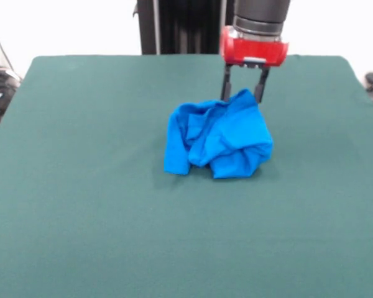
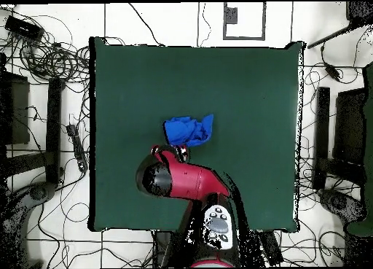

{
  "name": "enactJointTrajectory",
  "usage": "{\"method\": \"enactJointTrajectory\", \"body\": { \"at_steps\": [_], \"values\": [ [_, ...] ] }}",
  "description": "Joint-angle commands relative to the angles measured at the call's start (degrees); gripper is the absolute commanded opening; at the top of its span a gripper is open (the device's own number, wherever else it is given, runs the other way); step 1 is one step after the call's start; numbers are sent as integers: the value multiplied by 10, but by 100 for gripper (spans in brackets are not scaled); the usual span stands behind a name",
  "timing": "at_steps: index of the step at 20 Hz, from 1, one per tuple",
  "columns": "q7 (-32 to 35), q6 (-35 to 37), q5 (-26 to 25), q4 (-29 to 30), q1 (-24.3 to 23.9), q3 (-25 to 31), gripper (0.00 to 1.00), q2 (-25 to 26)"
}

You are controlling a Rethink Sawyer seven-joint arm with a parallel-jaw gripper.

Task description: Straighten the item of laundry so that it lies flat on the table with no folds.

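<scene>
Dark green felt-covered table [image 1: 81, 205] fills most of the front view. A bright blue T-shirt [image 1: 219, 138] sits crumpled in a rumpled heap a bit right of centre and toward the far half, w/ many folds and one flap hanging down on its left side. No print is visible on the cloth; sleeves and neck can't be made out in the bunching.

Red and black arm [image 2: 191, 180] comes down just behind the heap. The tool [image 1: 243, 93] has two dark fingers [image 1: 225, 85] spread apart, pointing down, straddling the raised top peak of the shirt. Fingertips are at the cloth's upper edge; can't tell if they touch it, but they aren't pinched on it. Upper part of the arm is cut off at the top edge of the front view.

Overhead view: shirt is a small blue lump near the table's middle, w/ the arm's red housing beside it and covering the tool from above. Nothing else lies on the table.

Around the table: white tiled floor [image 2: 167, 22] strewn w/ black cables [image 2: 44, 55], dark stands [image 2: 52, 127] at both sides, and a grey square marker [image 2: 244, 20] beyond the far edge. No containers seen.
</scene>
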Motion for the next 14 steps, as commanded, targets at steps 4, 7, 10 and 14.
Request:
{"method": "enactJointTrajectory", "body": {
  "at_steps": [4, 7, 10, 14],
  "values": [
    [92, 112, 42, -142, 5, 20, 100, 53],
    [94, 119, 39, -149, 3, 22, 100, 54],
    [95, 125, 34, -150, 3, 20, 100, 50],
    [96, 127, 30, -150, 1, 20, 100, 48]
  ]
}}
